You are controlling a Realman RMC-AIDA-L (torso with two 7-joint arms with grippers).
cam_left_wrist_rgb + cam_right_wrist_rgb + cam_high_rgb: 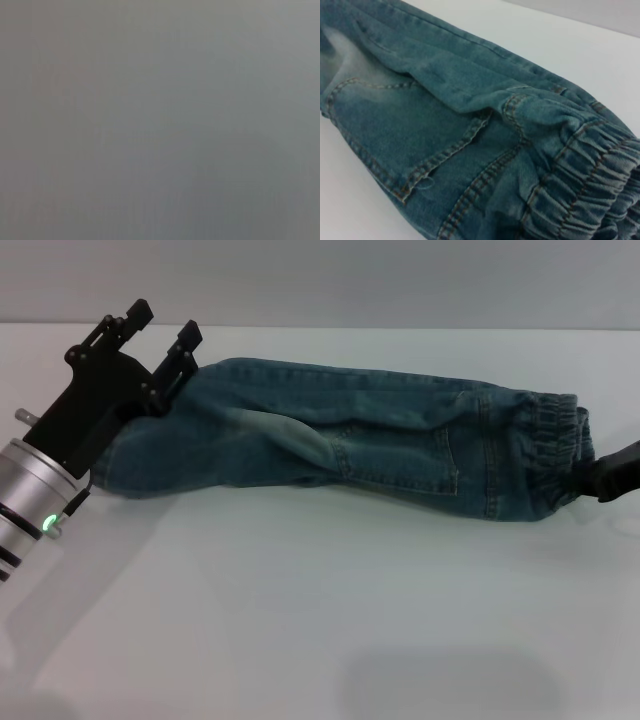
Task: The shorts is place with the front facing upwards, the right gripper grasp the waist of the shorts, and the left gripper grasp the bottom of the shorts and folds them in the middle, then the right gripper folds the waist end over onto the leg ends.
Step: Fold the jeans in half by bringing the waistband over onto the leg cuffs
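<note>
Denim shorts [340, 440] lie on the white table [300, 610], already folded lengthwise into one long narrow band. Long axis runs side to side across the head view, slightly tilted: the leg end sits a little farther from the robot on its left, the waist end a little nearer on its right. The waist [555, 445], a ruffled elastic band, points toward the robot's right; the bottom of the shorts [135, 455], with the flat leg hems, points toward its left. A stitched patch pocket [415, 455] faces up on the top layer, between the mid-length and the waist. The left gripper [160, 335] is at the far corner of the leg end, tilted up and away from the robot, green light lit on its wrist; its two black fingers stand apart, one beside the denim edge, nothing visibly pinched between them. The right gripper [605, 472] shows only as a black part at the right edge of the head view, touching the waist band; cannot tell how its jaws stand. The right wrist view looks close onto the waist elastic [580, 185] and pocket seam [445, 155]. The left wrist view shows only plain grey. No containers in view.
</note>
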